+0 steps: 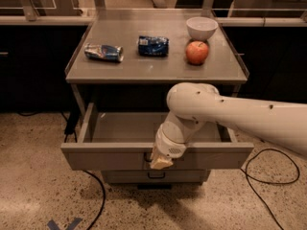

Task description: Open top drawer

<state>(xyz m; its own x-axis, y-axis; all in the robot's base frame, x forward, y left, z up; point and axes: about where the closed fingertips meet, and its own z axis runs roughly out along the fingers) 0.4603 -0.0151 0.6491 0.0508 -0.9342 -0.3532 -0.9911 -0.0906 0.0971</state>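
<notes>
The top drawer [110,156] is a wide grey metal drawer under the table top. It stands pulled out toward me, and its inside looks empty. My gripper [160,162] hangs from the white arm [225,114] at the middle of the drawer's front, right where the handle sits. The handle itself is hidden behind the gripper. A narrower grey drawer [156,176] shows just below, shut, with a small dark loop handle.
On the grey table top [153,66] lie a crushed can [104,52], a blue chip bag [153,45], a red apple [197,52] and a white bowl [201,27]. Black cables [268,176] run over the speckled floor on both sides.
</notes>
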